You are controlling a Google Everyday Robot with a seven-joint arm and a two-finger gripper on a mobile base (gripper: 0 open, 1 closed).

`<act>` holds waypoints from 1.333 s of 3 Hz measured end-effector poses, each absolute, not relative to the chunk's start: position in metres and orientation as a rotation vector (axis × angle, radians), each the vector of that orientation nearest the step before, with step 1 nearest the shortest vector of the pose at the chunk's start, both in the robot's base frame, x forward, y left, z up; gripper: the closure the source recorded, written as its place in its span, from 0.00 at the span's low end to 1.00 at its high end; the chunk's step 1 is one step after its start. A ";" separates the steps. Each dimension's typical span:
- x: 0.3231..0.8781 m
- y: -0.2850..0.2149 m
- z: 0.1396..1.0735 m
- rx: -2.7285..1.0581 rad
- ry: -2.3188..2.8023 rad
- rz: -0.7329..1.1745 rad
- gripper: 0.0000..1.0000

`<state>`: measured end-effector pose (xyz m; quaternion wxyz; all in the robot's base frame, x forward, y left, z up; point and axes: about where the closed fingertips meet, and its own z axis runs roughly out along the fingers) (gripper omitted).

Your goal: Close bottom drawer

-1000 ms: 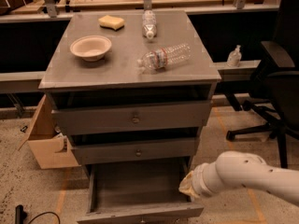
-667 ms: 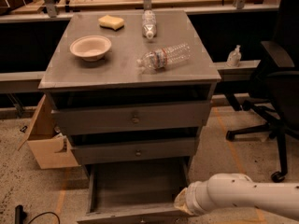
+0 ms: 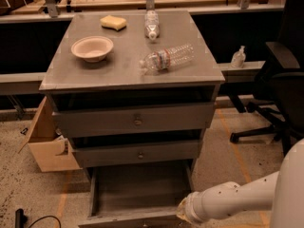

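The bottom drawer [image 3: 137,189] is the lowest of three grey drawers in the cabinet and stands pulled far out, its inside bare. Its front edge [image 3: 128,220] lies at the bottom of the view, and its knob is partly in view. My white arm [image 3: 237,198] reaches in from the lower right. The gripper [image 3: 183,215] is at the drawer's front right corner, mostly hidden behind the wrist and the frame edge. The middle drawer [image 3: 137,153] and the top drawer [image 3: 135,120] stand slightly open.
On the cabinet top [image 3: 61,75] are a paper bowl [image 3: 92,48], a yellow sponge [image 3: 113,22] and two plastic bottles [image 3: 166,58] [image 3: 151,24]. A cardboard box [image 3: 47,141] stands at the left. A black office chair [image 3: 280,89] stands at the right.
My arm has moved down and left, from beside the drawer's right side to its front right corner.
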<state>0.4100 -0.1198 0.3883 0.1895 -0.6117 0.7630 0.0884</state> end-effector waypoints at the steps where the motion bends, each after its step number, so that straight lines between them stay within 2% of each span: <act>1: 0.410 -0.119 0.389 -1.718 2.146 0.250 1.00; 4: 0.406 -0.121 0.308 -1.484 2.169 0.304 1.00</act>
